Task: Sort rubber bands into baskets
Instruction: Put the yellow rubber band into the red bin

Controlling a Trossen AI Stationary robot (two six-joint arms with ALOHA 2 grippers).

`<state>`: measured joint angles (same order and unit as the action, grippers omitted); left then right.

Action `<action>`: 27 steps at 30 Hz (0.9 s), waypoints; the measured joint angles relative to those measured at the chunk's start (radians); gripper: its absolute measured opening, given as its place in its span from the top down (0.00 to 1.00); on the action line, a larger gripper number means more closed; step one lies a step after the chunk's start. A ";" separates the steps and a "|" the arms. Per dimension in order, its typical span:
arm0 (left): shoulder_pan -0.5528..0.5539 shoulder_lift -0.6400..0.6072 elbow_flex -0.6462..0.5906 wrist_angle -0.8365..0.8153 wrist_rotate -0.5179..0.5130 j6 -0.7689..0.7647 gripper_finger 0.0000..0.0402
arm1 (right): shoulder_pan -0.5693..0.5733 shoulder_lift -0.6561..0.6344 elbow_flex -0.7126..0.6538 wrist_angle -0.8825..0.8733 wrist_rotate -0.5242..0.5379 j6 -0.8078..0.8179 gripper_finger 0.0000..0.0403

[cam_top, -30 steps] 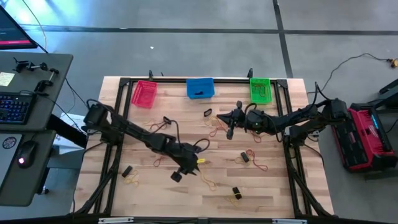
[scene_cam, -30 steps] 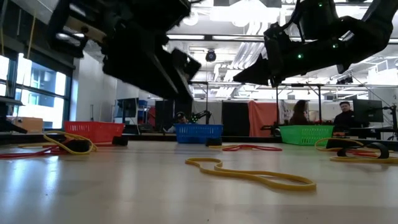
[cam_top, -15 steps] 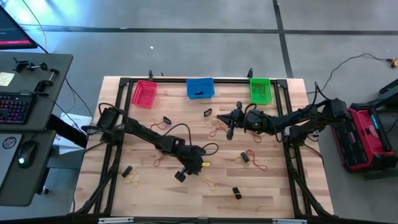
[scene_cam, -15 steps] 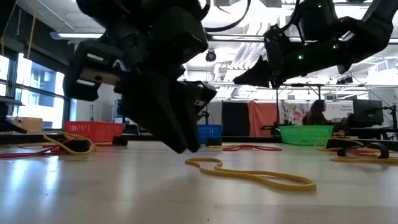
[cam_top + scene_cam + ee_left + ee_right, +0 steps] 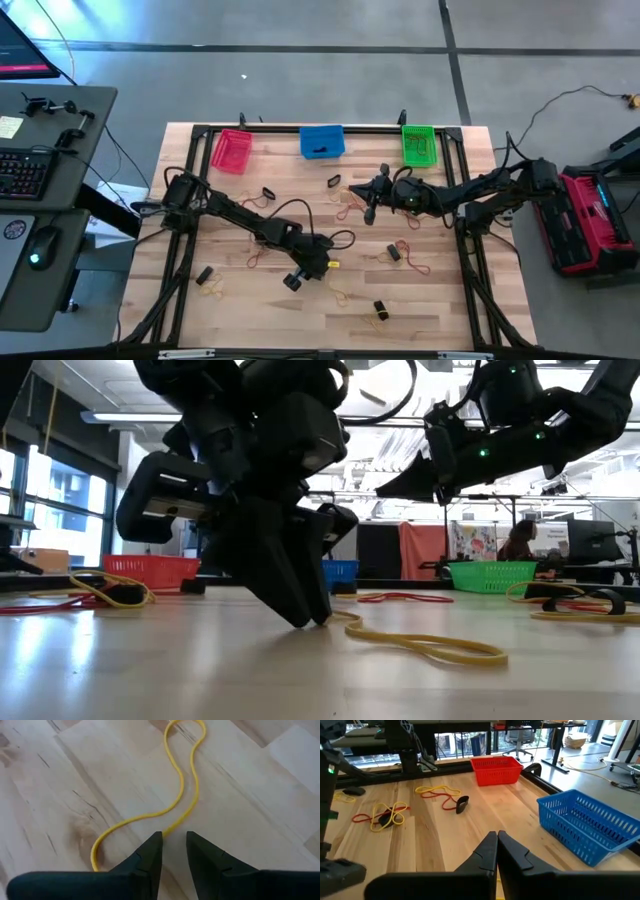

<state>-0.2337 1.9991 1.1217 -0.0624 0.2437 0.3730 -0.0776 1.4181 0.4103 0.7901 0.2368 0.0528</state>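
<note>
A thin yellow-tan rubber band (image 5: pixel 180 780) lies flat on the wooden table (image 5: pixel 440 310), a little near of its middle; the low view shows it too (image 5: pixel 420 645). My left gripper (image 5: pixel 175 837) is open and points slanting down, with its fingertips at the table (image 5: pixel 312 622) over the band's end. One strand runs into the gap between the fingers. My right gripper (image 5: pixel 496 836) is shut on nothing and hangs above the table right of centre (image 5: pixel 355 188). The red-pink basket (image 5: pixel 232 151), blue basket (image 5: pixel 322 141) and green basket (image 5: pixel 419 145) stand along the far edge. My left gripper comes at the yellow-tan band's end from above, slanting down. One strand (image 5: pixel 169 826) passes between the two fingertips, and the band's curved end is hidden under one finger (image 5: pixel 150 852). Whether the fingers touch the band I cannot tell; it lies slack on the table.
More bands lie scattered: a black one (image 5: pixel 267 193) near the centre left, red and yellow ones (image 5: pixel 415 255) at the right, black ones near the front (image 5: pixel 381 310) and at the left (image 5: pixel 204 274). A black frame (image 5: pixel 190 200) borders the table.
My left gripper has come down and a little toward the table's right and near edges, tipping steeper, until its fingertips stand at the table by the yellow-tan band's end. The band has not moved.
</note>
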 joint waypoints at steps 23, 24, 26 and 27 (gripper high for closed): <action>0.013 0.008 0.000 0.042 -0.051 0.057 0.80 | 0.000 0.000 0.000 -0.008 0.000 0.003 1.00; 0.013 0.008 0.000 0.046 -0.051 0.058 0.80 | 0.000 0.000 0.000 -0.008 0.000 0.003 1.00; 0.013 0.008 0.000 0.046 -0.040 0.058 0.80 | 0.000 0.000 0.000 -0.008 0.000 0.003 1.00; 0.013 0.008 0.000 0.044 -0.039 0.058 0.80 | 0.000 0.000 0.000 -0.009 0.000 0.003 1.00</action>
<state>-0.2207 2.0075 1.1221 -0.0189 0.2050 0.4309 -0.0776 1.4181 0.4107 0.7815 0.2371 0.0562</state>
